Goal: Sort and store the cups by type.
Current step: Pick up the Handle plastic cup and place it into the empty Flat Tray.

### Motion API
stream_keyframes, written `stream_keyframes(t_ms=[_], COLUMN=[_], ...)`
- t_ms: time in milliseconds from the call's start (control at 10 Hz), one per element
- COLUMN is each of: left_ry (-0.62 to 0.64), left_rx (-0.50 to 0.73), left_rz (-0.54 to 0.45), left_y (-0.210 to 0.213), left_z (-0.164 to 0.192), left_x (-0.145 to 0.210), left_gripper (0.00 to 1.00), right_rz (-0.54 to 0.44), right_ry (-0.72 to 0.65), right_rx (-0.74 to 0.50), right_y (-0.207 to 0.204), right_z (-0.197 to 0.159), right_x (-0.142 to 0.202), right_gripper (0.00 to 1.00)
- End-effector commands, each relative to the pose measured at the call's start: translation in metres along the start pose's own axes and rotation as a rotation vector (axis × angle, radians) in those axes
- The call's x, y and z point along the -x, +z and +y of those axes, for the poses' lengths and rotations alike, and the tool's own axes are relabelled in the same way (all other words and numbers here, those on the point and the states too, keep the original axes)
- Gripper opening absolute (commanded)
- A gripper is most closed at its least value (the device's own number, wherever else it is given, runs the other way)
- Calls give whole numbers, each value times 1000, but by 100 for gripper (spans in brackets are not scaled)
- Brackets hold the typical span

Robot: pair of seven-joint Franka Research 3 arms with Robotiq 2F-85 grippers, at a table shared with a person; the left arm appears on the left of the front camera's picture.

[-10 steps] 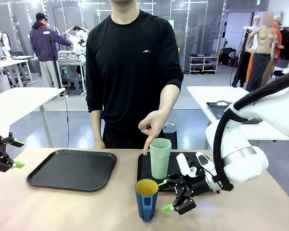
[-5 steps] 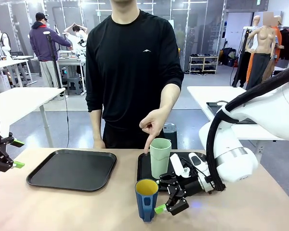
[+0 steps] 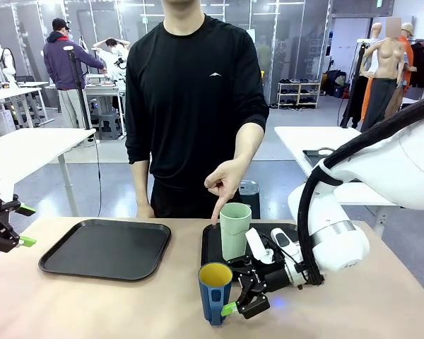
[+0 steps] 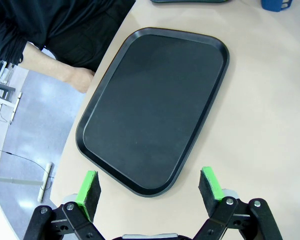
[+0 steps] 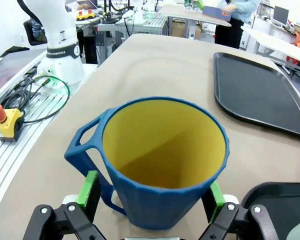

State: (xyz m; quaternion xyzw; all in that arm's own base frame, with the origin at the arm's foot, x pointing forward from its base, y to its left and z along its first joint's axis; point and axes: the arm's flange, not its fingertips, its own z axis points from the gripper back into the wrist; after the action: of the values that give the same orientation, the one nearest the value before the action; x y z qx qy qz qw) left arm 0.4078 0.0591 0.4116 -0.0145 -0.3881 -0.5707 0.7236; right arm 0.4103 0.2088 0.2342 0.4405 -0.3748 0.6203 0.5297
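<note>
On right tray, mint tumbler; left tray bare

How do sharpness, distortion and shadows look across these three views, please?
Front view: sharp, even light, soft shadows. Right wrist view: wide-angle bulges the blue mug, still sharp between the open right gripper pads. Left wrist view: black tray sharp, edges bowed.

Upright mint tumbler seemingly on a tray; blue, yellow-lined mug upright nearer.
</note>
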Motion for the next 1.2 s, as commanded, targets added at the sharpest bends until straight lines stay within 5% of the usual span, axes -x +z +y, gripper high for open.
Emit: stream_keyframes(t_ms=[0,1100], left_ry=[-20,-20], left_rx=[-18,-18], left_rz=[6,6], left_y=[-2,-2], left_z=[-3,-3], left_x=[2,2], left_gripper=[100,100], right_rz=[-46,-60], right_ry=[32,40], right_rx=[8,3], right_y=[-9,-26], right_z=[-5,-4], right_x=[6,13], right_gripper=[100,100])
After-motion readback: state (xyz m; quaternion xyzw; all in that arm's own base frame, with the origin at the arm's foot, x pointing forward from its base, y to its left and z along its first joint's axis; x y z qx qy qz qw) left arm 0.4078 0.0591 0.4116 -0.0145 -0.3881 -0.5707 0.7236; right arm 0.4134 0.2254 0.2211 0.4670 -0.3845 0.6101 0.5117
